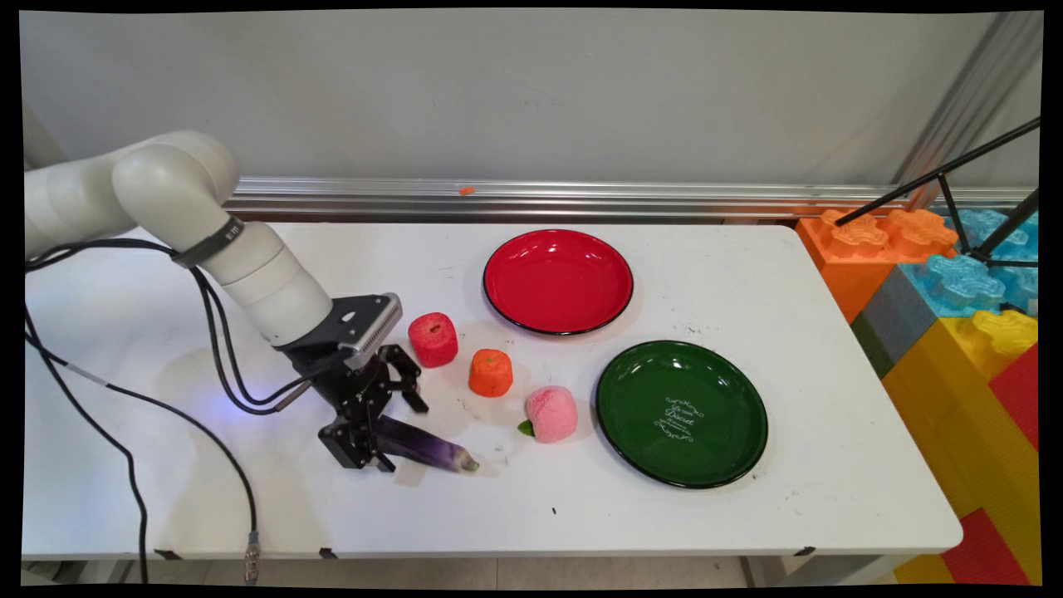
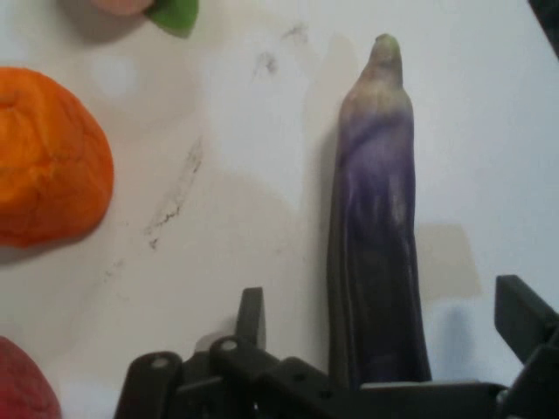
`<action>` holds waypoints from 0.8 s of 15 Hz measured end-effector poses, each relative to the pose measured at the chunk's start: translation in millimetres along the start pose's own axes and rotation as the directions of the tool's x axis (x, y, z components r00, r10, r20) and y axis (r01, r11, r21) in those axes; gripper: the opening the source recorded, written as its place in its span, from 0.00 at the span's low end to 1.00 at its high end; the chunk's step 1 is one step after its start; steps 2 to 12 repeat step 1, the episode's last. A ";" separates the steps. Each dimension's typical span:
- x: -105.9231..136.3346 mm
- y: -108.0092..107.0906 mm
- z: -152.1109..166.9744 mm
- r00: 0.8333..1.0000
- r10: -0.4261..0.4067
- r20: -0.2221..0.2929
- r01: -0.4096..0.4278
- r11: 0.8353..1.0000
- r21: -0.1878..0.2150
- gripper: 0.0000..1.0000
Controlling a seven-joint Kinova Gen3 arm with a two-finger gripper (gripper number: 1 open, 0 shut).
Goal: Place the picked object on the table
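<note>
Plates first: a red plate [image 1: 558,281] sits toward the back of the white table [image 1: 830,465] and a green plate [image 1: 681,413] nearer the front right; both hold nothing. Small white ornamental lettering marks the green plate's middle, too fine to read. Left of them, the gripper [image 1: 378,436] [image 2: 384,323] is low over a purple eggplant [image 1: 428,448] [image 2: 377,227] lying on the tabletop, fingers spread wide on either side of its thick end, not touching it. Nearby lie a red fruit [image 1: 433,339], an orange fruit [image 1: 491,373] [image 2: 48,161] and a pink peach [image 1: 552,413].
</note>
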 end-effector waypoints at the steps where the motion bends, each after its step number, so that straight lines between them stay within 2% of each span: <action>1: 1.5 -0.2 -2.6 1.000 -0.005 -0.006 0.005 1.000 0.000 1.00; 12: 1.5 -0.2 -2.6 1.000 -0.005 -0.006 0.005 1.000 0.000 1.00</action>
